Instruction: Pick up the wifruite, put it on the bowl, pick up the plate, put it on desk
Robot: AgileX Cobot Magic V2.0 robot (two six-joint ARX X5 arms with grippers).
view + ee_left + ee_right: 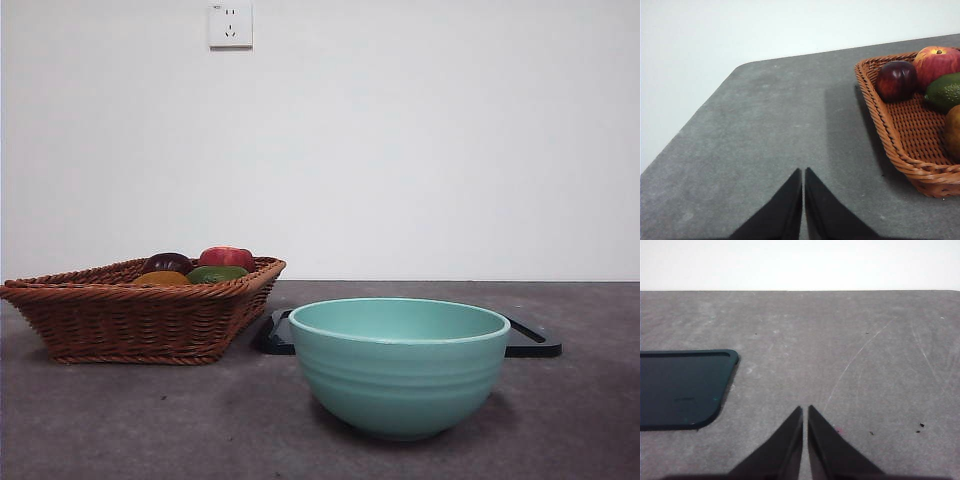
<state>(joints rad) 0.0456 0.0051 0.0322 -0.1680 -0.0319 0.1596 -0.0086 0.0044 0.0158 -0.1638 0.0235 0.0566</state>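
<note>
One desk [150, 420] fills the scene: flat, matte dark grey, faintly speckled, with fine pale scratches in the right wrist view. One white wall stands behind it, carrying one white socket [230, 24] at 12 o'clock of the basket in the front view.

One basket [120, 320] of brown woven wicker, shallow and squarish with a braided rim, sits on the desk at about 9 o'clock of the bowl. One bowl [400, 385], round, teal-green and glazed, with faint horizontal ridges and a smooth rim, stands nearest the front camera; nothing shows above its rim. One tray [530, 345], black, flat and rectangular with rounded corners and a raised lip, lies on the desk just behind the bowl, at its 12 o'clock, its ends showing on either side.

Four fruits lie in the basket: one red apple [227, 258], smooth, round, with yellow flecks; one dark plum [167, 263], glossy; one avocado [216, 273], green and pebbled; one yellow-orange fruit [160, 279], only partly seen.

Two grippers show only in their wrist views. The left gripper [803, 172] hangs over bare desk beside the basket, its pointed black jaws pressed together on nothing. The right gripper [805, 410] hangs over bare desk near the tray's corner, jaws likewise clenched and empty.
</note>
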